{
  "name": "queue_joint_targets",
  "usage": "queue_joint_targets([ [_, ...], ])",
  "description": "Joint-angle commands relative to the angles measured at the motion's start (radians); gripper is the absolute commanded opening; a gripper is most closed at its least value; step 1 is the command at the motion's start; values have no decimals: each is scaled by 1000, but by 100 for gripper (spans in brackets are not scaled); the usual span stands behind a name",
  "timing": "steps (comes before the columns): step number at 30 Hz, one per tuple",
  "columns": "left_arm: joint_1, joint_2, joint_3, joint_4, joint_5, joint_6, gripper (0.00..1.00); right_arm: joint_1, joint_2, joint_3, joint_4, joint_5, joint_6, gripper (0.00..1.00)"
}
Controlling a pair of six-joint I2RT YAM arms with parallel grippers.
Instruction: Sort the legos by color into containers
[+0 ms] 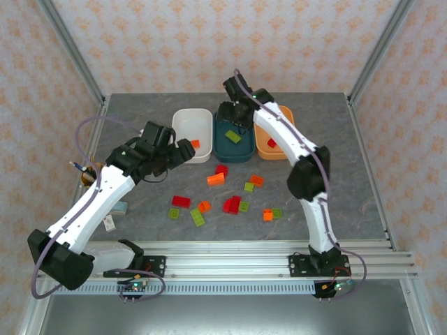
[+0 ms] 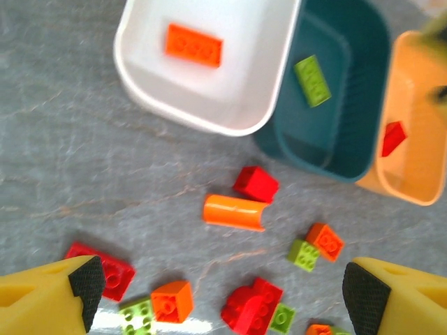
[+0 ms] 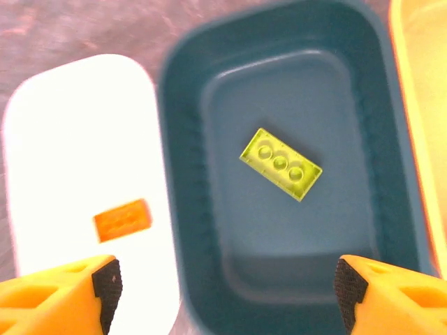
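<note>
Three bins are sitting in a row at the far side of the surface (image 1: 335, 160): the white bin (image 1: 183, 120) on the left, the teal bin (image 2: 349, 118) in the middle and the orange bin (image 2: 412, 91) on the right, each close against its neighbour. I am watching the right pincer (image 3: 228, 287) hanging over the teal bin, its fingers spread wide with nothing between them. Below it a yellow-green brick (image 3: 281, 163) is lying flat on the teal bin's floor. An orange brick (image 2: 194, 45) is lying in the white bin, and a red brick (image 2: 393, 137) is resting in the orange bin.

I am holding the left pincer (image 2: 225, 293) above the surface just in front of the white bin, its fingers standing well apart and carrying nothing. Under it the loose legos (image 1: 232, 204) are lying scattered in front of the bins. An orange curved piece (image 2: 234, 211) is sitting just beside a small red block (image 2: 255, 183). A flat red plate (image 2: 112, 269) is lying near the left finger, with an orange cube (image 2: 172, 301) touching a green piece (image 2: 137, 315) next to it. Further right, a small orange block (image 2: 325, 241) is touching a green block (image 2: 304, 255).
</note>
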Motion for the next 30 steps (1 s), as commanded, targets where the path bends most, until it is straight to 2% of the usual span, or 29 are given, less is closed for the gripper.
queue_joint_targets([
  [1, 6, -25, -51, -104, -34, 2, 91, 45, -246, -227, 164, 30, -76, 81],
  [8, 5, -80, -171, -135, -26, -16, 90, 95, -678, -799, 389, -5, -87, 80],
  [14, 5, -111, -236, -178, 0, -38, 89, 173, -899, -1090, 425, -40, -113, 79],
  [19, -7, -141, -331, -211, 42, -41, 85, 235, -935, -1209, 442, -59, -86, 79],
  [25, -31, -130, -402, -179, 85, -32, 82, 292, -935, -1245, 523, -79, -74, 78],
  [30, -147, -18, -348, -104, 97, -66, 80, 294, -917, -1247, 540, -89, -58, 78],
])
